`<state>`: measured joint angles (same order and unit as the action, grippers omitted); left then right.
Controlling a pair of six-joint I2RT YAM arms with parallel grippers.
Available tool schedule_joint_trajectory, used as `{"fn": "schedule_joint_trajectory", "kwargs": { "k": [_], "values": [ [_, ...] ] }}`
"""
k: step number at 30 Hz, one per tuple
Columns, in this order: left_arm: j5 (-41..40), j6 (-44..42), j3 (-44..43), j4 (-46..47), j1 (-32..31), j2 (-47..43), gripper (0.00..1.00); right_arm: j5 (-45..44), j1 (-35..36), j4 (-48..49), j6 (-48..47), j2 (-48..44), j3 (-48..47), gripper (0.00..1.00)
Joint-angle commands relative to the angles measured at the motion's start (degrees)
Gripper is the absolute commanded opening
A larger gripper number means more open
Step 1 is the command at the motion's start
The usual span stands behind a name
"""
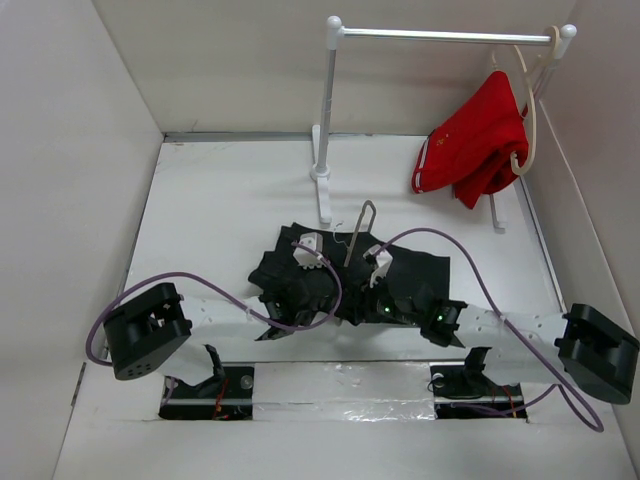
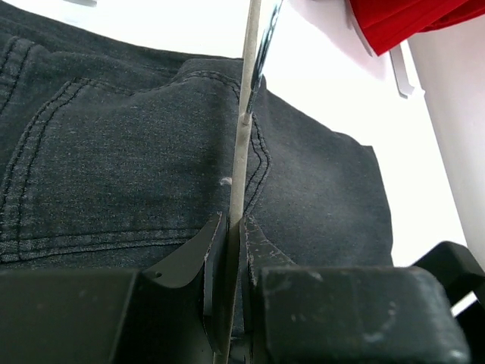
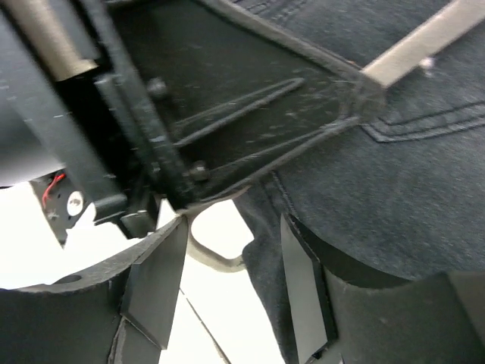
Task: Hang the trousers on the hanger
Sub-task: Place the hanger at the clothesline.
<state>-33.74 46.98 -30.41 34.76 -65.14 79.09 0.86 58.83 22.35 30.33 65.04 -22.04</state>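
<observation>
The black denim trousers lie crumpled on the white table in front of both arms. The thin grey metal hanger slants up out of them. In the left wrist view my left gripper is shut on the hanger's wire, which runs away over the trousers. My left gripper sits over the trousers' middle. My right gripper is open; a trouser edge and the hanger's curved end lie between its jaws. It sits a little nearer the table's front edge than the left one.
A white rack stands at the back with a rail. A red garment hangs from it on a cream hanger at the back right. White walls close in the left, back and right sides.
</observation>
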Motion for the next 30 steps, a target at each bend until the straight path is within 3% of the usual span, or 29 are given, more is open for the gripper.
{"fn": "schedule_joint_trajectory", "kwargs": {
  "k": [1, 8, 12, 16, 21, 22, 23, 25, 26, 30],
  "values": [
    [1.1, 3.2, -0.9, 11.2, -0.9, -1.7, 0.0, 2.0, 2.3, 7.2, 0.5, -0.6, -1.6, 0.58],
    [1.0, 3.5, -0.7, 11.9, -0.9, -2.2, 0.0, -5.9, 5.9, 0.7, -0.3, -5.7, -3.0, 0.56],
    [1.4, 3.5, -0.7, 11.7, -0.9, -3.0, 0.0, -7.1, 5.9, 0.9, 0.0, -6.3, -2.1, 0.65],
    [2.1, 3.5, -1.4, 10.0, -0.9, -4.0, 0.0, -6.5, 5.9, 1.0, 0.1, -3.4, -2.5, 0.66],
    [0.8, 2.8, -1.2, 8.9, -0.9, -5.9, 0.0, -5.3, 5.2, 8.0, 0.7, -1.3, -0.4, 0.52],
    [0.8, 2.5, -1.4, 7.6, -0.9, -6.0, 0.0, -5.0, 5.2, 8.8, 0.9, -0.9, -0.2, 0.46],
    [0.9, 2.3, -1.2, 7.7, -1.5, -6.2, 0.0, -4.6, 5.2, 9.7, 0.9, 0.0, 0.1, 0.31],
    [1.2, 1.7, -0.8, 8.3, -1.5, -6.3, 0.0, -4.6, 5.2, 9.7, 0.6, 0.2, 0.1, 0.2],
    [1.6, 1.4, -1.0, 8.0, -1.5, -6.3, 0.0, -5.1, 5.2, 9.2, 0.3, -0.9, 0.1, 0.08],
    [2.2, -0.7, -2.1, 5.5, -1.5, -6.6, 0.04, -7.2, 5.2, 10.8, 1.0, -5.5, 3.1, 0.0]
  ]
}}
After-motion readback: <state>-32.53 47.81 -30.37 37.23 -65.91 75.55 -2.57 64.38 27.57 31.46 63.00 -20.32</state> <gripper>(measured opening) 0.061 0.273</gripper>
